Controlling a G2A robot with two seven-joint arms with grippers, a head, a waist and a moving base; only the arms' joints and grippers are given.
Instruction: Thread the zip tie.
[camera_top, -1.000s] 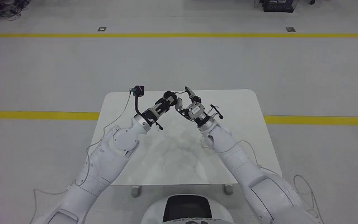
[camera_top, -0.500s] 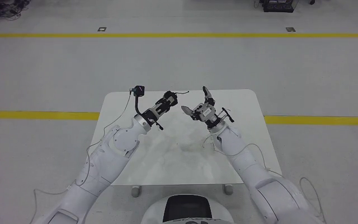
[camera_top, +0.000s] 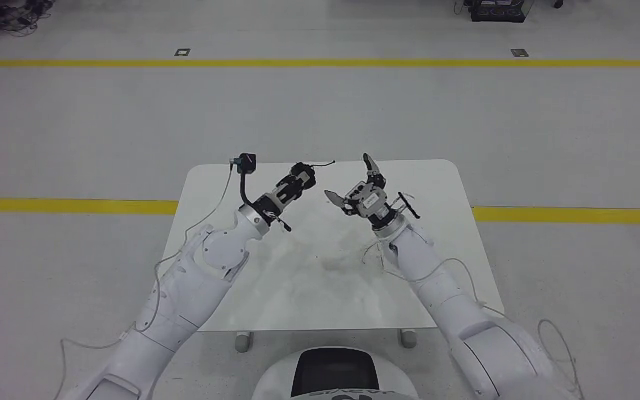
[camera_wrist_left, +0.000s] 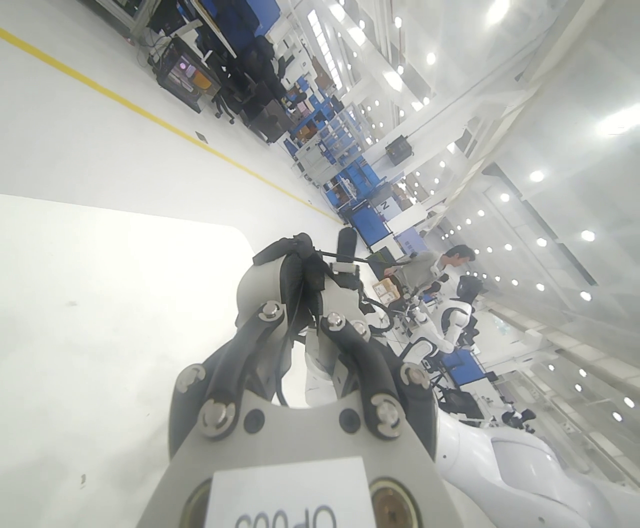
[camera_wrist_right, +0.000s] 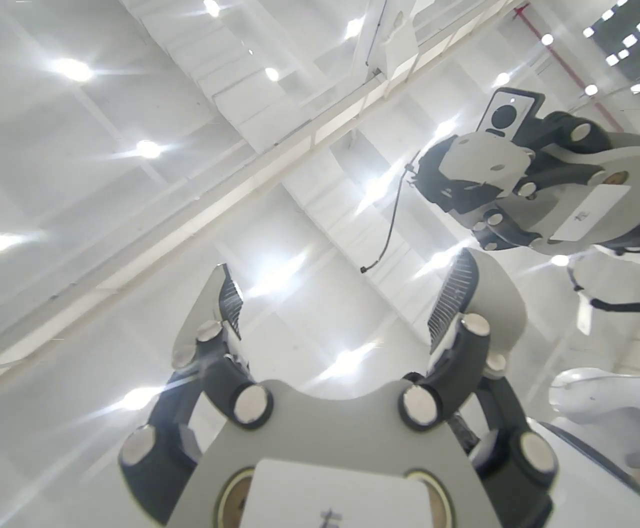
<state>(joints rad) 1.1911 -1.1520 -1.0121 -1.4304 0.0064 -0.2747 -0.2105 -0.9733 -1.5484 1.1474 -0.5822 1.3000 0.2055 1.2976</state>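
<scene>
A white table (camera_top: 300, 300) with rounded corners sits in the middle of the top view, reaching from the centre of the frame toward its lower edge. It stands on a pale grey floor (camera_top: 320, 110) crossed by yellow lines (camera_top: 90, 205). Two castors (camera_top: 243, 342) show under its lower edge. In the left wrist view, a few small dark specks (camera_wrist_left: 72, 303) lie on it at the left of the frame.

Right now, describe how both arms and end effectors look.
The left arm and right arm have white shells with thin cables trailing alongside. The left end effector and right end effector share a grey base plate with a white label, black linkages with silver pins, and pale fingers.
</scene>
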